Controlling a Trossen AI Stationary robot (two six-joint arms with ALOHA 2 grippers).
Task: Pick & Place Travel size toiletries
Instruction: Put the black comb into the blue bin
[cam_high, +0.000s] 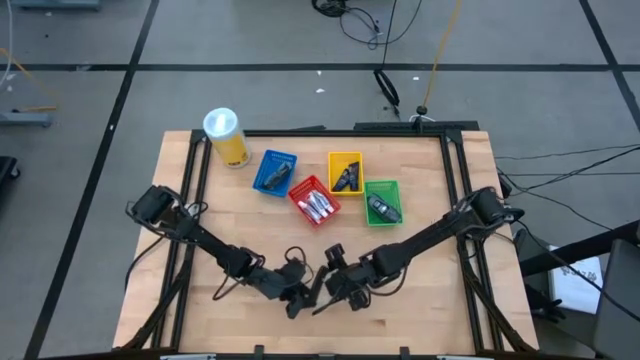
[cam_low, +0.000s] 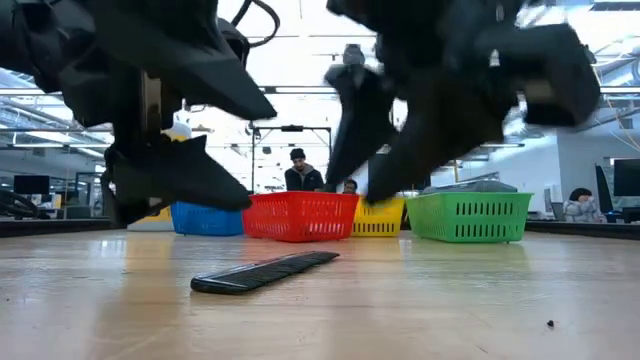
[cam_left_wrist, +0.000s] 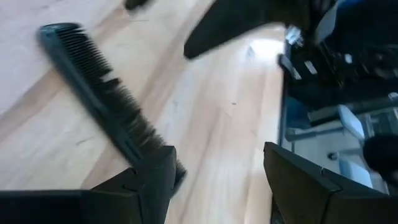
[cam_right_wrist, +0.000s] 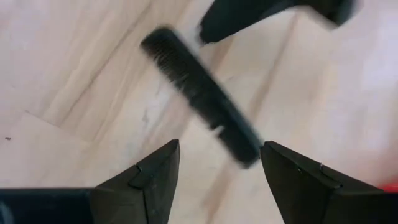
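A black comb (cam_low: 265, 272) lies flat on the wooden table near its near edge, between my two grippers. My left gripper (cam_left_wrist: 217, 180) is open and hovers above one end of the comb (cam_left_wrist: 106, 106). My right gripper (cam_right_wrist: 221, 168) is open above the comb's (cam_right_wrist: 199, 93) other end. In the low view both grippers, left (cam_low: 170, 175) and right (cam_low: 400, 130), hang clear of the table. Silvery-white mini tubes (cam_high: 318, 207) lie in the red basket (cam_high: 303, 189). Dark items lie in the blue (cam_high: 275, 172), yellow (cam_high: 346, 173) and green (cam_high: 382, 201) baskets.
The baskets stand in a row across the middle of the table, beyond both grippers. A tall yellow canister with a white lid (cam_high: 225, 135) stands at the far left corner. People sit in the room behind the table (cam_low: 298, 172). Bare wood surrounds the comb.
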